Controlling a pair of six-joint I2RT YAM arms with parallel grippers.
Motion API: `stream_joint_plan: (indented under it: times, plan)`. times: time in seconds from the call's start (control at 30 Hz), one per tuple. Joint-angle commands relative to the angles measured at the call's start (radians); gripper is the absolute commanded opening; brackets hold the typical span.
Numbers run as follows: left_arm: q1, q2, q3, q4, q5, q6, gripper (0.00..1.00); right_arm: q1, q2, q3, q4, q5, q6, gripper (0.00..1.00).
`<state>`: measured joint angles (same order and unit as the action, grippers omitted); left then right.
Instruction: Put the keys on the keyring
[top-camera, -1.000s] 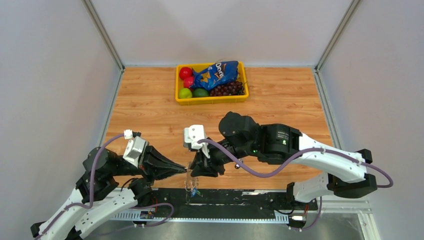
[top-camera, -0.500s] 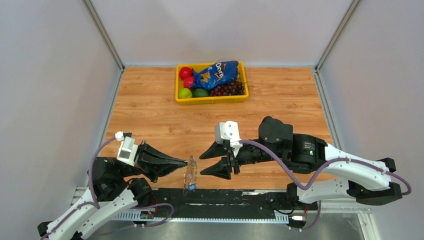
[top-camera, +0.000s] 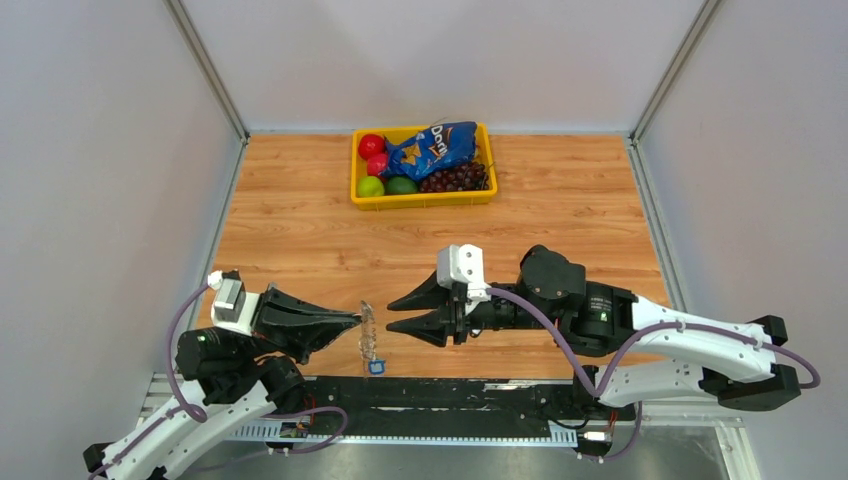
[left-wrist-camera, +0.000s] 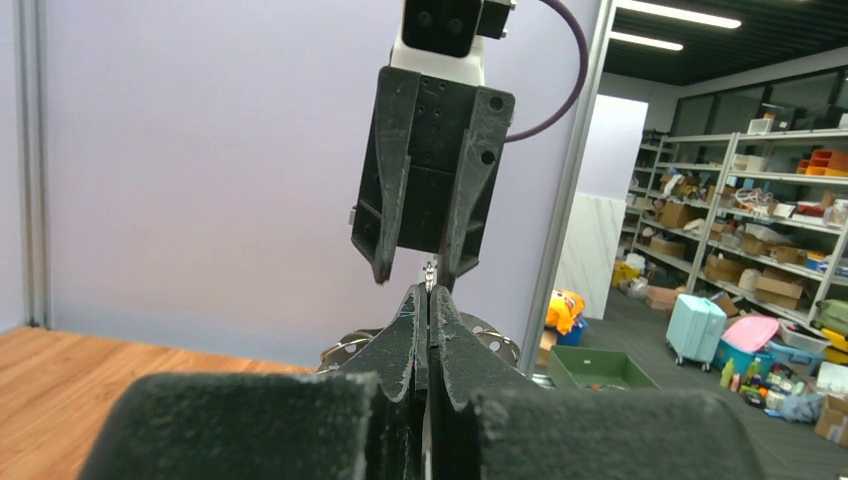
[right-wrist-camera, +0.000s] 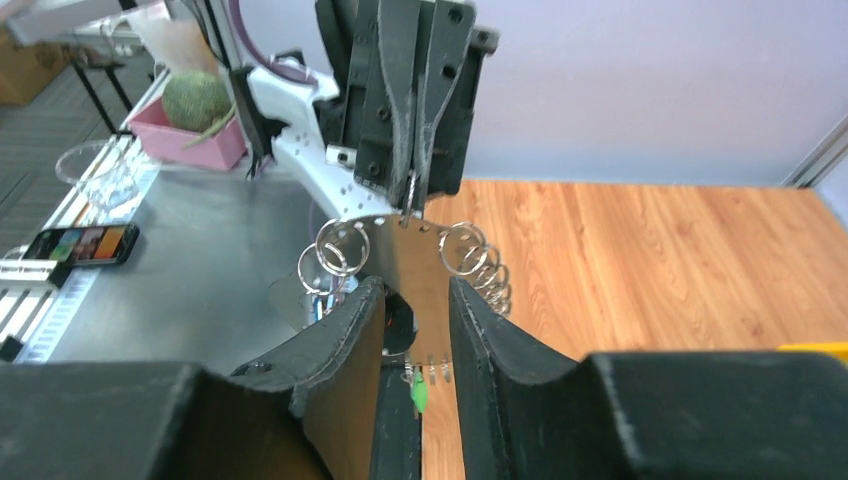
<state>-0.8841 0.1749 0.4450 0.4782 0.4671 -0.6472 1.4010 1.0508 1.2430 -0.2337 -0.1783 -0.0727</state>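
Note:
The keyring (top-camera: 368, 332) is a shiny flat plate that hangs edge-on from my left gripper (top-camera: 354, 321), which is shut on its top. A small blue piece (top-camera: 376, 366) dangles at its lower end. In the right wrist view the keyring (right-wrist-camera: 405, 262) carries several small split rings (right-wrist-camera: 340, 246) and a green tag (right-wrist-camera: 418, 395). I cannot pick out separate keys. My right gripper (top-camera: 390, 314) is open and empty, just right of the keyring and facing it. In the left wrist view the shut left gripper (left-wrist-camera: 429, 292) points at the open right gripper (left-wrist-camera: 420, 272).
A yellow bin (top-camera: 424, 198) with fruit, grapes and a blue chip bag (top-camera: 432, 148) stands at the far middle of the wooden table. A black rail (top-camera: 470, 400) runs along the near edge. Grey walls close both sides.
My right gripper has let go of the keyring area, opened and risen a little. My left gripper has risen a little with the keyring still in it.

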Motion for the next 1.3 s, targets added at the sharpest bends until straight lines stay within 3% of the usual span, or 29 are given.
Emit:
stream_joint_plan:
  times: [0.0,1.03,1.27]
  plan:
    - [-0.002,-0.010,-0.013,0.122,-0.036,-0.031,0.00,0.010,-0.024,-0.010,0.164,0.046,-0.002,0.34]
    - [-0.002,-0.050,-0.001,0.065,-0.056,-0.016,0.00,0.028,0.133,0.107,0.168,-0.015,0.020,0.30]
    - [-0.002,-0.051,0.005,0.046,-0.067,-0.005,0.00,0.035,0.147,0.129,0.135,-0.011,0.019,0.23]
